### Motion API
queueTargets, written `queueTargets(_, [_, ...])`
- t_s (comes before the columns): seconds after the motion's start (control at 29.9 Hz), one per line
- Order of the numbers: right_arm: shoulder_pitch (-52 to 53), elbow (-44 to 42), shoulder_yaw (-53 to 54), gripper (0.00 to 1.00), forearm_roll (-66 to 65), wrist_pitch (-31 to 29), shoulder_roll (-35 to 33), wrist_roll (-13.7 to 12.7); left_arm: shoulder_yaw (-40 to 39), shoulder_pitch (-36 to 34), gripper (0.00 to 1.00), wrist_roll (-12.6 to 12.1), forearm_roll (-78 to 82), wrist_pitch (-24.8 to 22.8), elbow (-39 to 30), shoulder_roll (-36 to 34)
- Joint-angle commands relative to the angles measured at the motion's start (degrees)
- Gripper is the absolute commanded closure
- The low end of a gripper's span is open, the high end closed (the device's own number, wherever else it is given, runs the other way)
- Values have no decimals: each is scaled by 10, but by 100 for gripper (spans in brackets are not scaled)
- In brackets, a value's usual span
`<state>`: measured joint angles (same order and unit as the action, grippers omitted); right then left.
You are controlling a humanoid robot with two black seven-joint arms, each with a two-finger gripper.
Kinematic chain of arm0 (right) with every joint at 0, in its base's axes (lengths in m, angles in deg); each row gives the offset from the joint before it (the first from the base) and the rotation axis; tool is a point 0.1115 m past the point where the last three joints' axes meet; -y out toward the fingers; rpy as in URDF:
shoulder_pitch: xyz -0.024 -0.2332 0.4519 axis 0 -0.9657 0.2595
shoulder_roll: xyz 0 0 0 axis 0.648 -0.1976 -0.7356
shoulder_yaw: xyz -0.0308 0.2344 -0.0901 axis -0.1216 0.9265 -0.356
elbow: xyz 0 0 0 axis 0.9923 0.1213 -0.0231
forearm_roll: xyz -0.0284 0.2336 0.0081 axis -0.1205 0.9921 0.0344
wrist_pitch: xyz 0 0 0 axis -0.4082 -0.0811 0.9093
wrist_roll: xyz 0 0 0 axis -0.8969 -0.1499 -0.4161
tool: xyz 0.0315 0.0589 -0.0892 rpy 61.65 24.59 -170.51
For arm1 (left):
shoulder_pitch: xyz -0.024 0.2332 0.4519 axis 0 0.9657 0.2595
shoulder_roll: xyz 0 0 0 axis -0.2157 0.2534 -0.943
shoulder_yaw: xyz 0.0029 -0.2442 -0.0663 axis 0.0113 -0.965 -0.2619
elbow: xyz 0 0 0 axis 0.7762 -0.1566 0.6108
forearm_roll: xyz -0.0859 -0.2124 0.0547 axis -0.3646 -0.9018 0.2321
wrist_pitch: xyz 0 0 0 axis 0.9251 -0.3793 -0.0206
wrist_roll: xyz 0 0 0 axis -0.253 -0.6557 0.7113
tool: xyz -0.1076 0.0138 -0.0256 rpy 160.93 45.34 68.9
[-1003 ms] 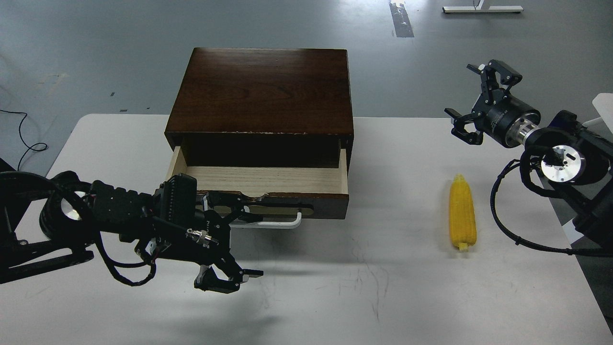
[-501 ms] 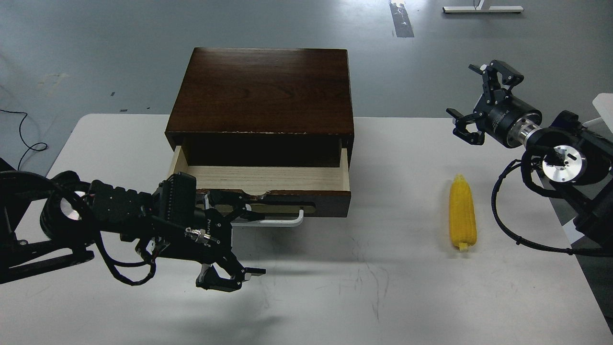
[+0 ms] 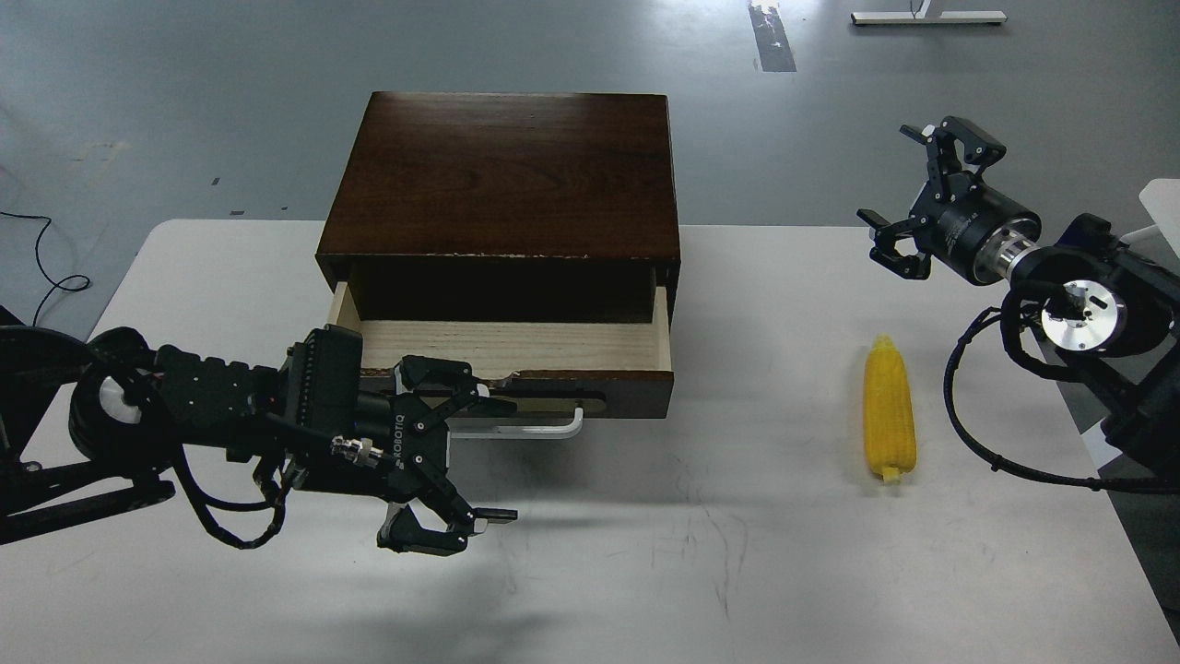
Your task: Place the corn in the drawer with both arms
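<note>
The yellow corn lies on the white table to the right of the box, pointed end away from me. The dark wooden box stands at the back middle. Its drawer is pulled out and its pale wood inside holds nothing. My left gripper is open and empty in front of the drawer's left half. Its upper finger overlaps the drawer front beside the white bar handle, and its lower finger hangs over the table. My right gripper is open and empty in the air, above and behind the corn.
The table's right edge runs close under my right arm. A white object shows at the far right edge. Grey floor lies behind the table, with a black cable at the left.
My left gripper has shifted a little to the right and its body has turned, still open by the handle. The drawer, the corn and my right gripper stay about where they were.
</note>
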<state>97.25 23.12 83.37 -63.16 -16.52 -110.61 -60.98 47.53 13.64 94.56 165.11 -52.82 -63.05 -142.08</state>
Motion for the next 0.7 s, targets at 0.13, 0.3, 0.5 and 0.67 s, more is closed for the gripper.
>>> queueTargets(0.13, [1, 0, -3, 0, 0, 0, -2, -1, -1, -1, 2, 27, 0, 161, -1, -33])
queueTargets(0.3, [1, 0, -4, 0, 0, 0, -3, -1, -22, -2, 2, 27, 0, 228, -4, -60])
queueTargets(0.5, [1, 4, -8, 0, 0, 0, -3, 0, -98, -4, 2, 27, -255, 219, 5, -58])
queueTargets(0.67, [3, 5, -8, 0, 0, -1, -4, 0, -178, -9, 2, 27, -623, 119, 76, -58])
